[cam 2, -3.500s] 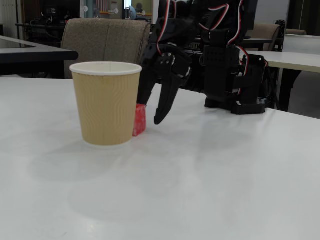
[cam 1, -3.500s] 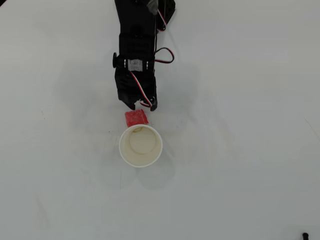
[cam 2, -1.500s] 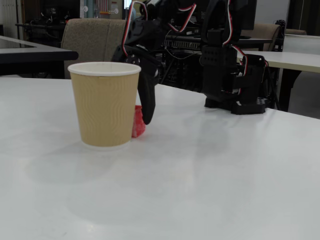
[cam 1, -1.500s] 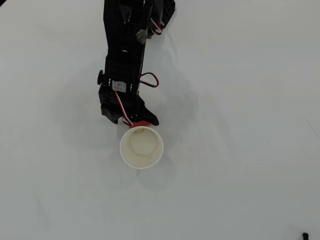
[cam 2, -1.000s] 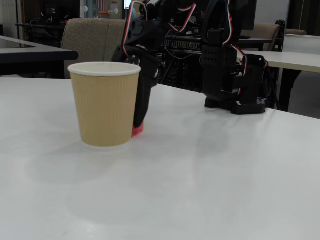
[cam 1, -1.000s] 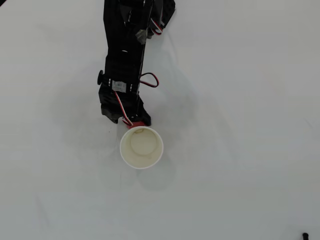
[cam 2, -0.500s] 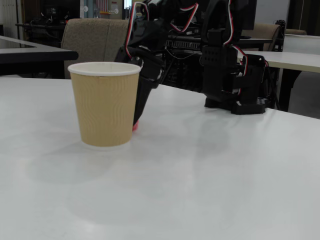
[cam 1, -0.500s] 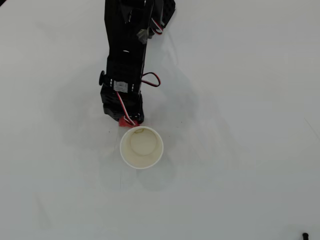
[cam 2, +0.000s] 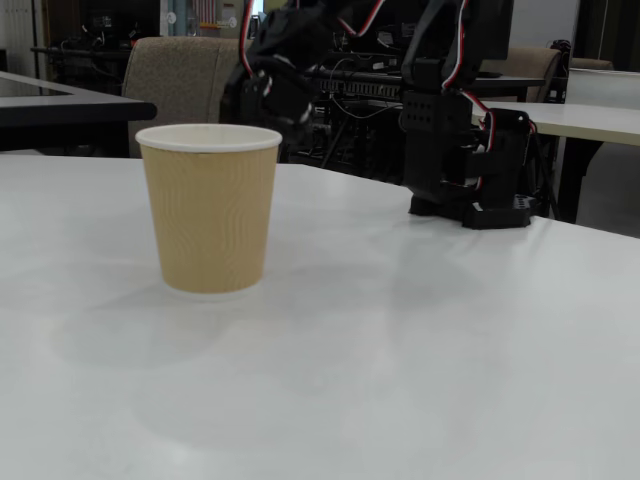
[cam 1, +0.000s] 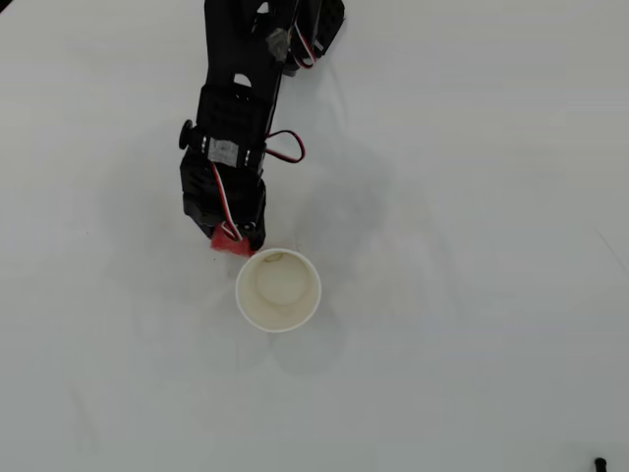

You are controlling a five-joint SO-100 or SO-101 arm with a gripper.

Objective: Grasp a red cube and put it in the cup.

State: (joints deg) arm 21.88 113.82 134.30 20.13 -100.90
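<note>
The overhead view shows the red cube [cam 1: 234, 246] as a small red patch at the tip of my black gripper [cam 1: 234, 237], which is shut on it just up and left of the cup's rim. The cream-white cup [cam 1: 279, 287] stands upright with nothing inside. In the fixed view the tan-walled cup [cam 2: 210, 210] stands in front, and my wrist [cam 2: 268, 88] hangs above and behind its rim. The cube and the fingertips are hidden behind the cup there. No red shows on the table beside the cup.
The arm's base [cam 2: 468, 160] stands at the back right of the white table [cam 2: 400, 340]. A padded chair [cam 2: 195, 75] and other desks lie behind. A small black object [cam 1: 598, 462] sits at the table's bottom right corner in the overhead view.
The gripper closed on the red cube beside the cup, then rose and shifted left in the overhead view. The cube has left the table surface to the right of the cup in the fixed view.
</note>
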